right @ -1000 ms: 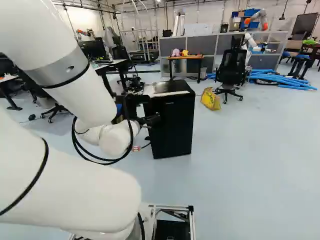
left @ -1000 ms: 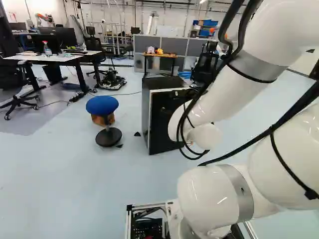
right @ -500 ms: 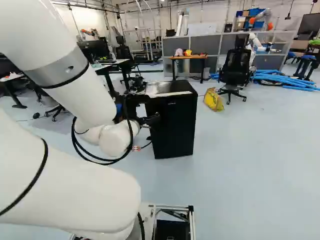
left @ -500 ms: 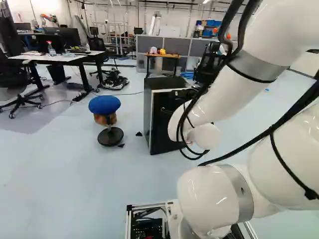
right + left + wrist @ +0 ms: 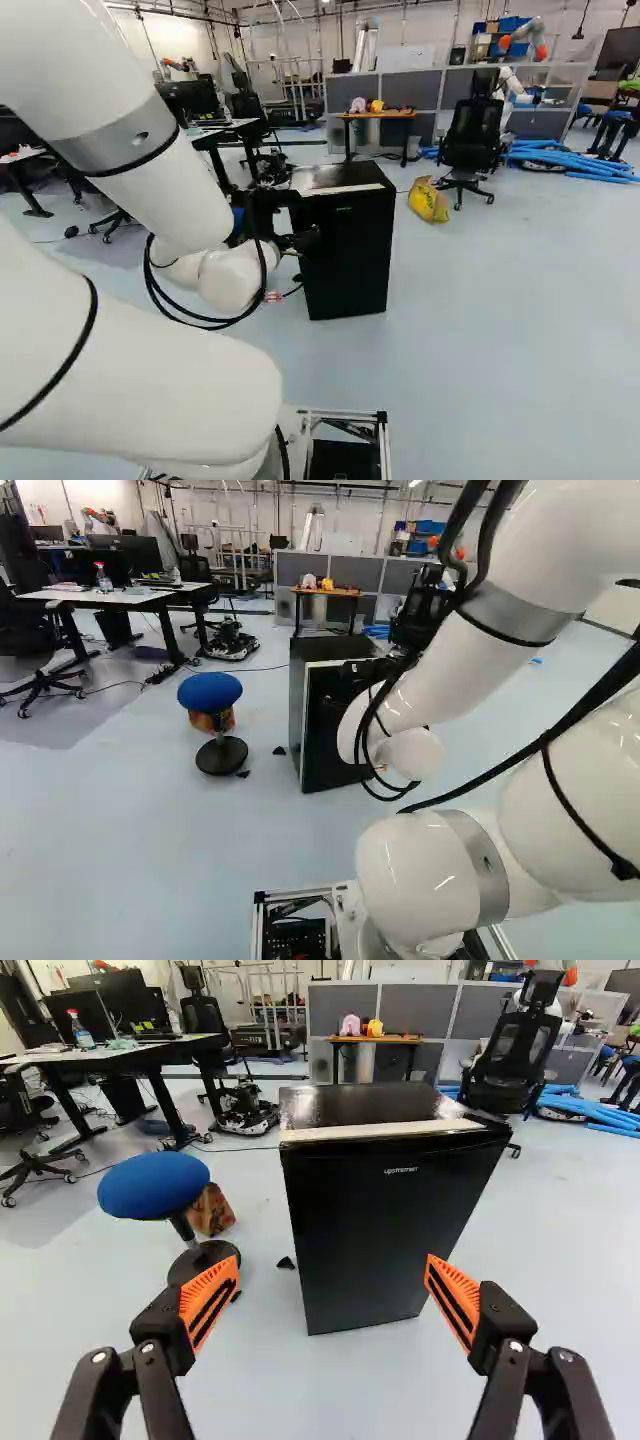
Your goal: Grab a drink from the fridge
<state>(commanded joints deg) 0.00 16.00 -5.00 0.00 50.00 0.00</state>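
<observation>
Taking 12 o'clock as straight ahead of your arm, your black two-finger gripper (image 5: 305, 240) reaches forward with its fingers spread wide; the ridged orange pads (image 5: 212, 1302) face each other with only a gap between them. Directly ahead, between 12 and 1 o'clock, you have the boxy black fridge (image 5: 375, 1220), its glossy top edged by a pale strip. It stands upright on the pale blue floor (image 5: 260, 1380), front turned toward you, apart from both fingers. The door looks closed, so any drink inside is hidden from you.

At 11 o'clock, near the fridge, you have a round blue-topped stool (image 5: 155, 1185) on a black round base, with a mottled brown block (image 5: 210, 1210) just behind it. A small black wedge (image 5: 286, 1263) lies on the floor between stool and fridge. Farther out at 10 to 11 o'clock is a white-topped desk (image 5: 120, 1055) carrying a clear spray bottle with a red top (image 5: 79, 1030).

Beyond the fridge, at 12 o'clock, stands an orange-brown wooden-topped table (image 5: 400, 1038); at 1 o'clock, a black mesh office chair (image 5: 515, 1050).
</observation>
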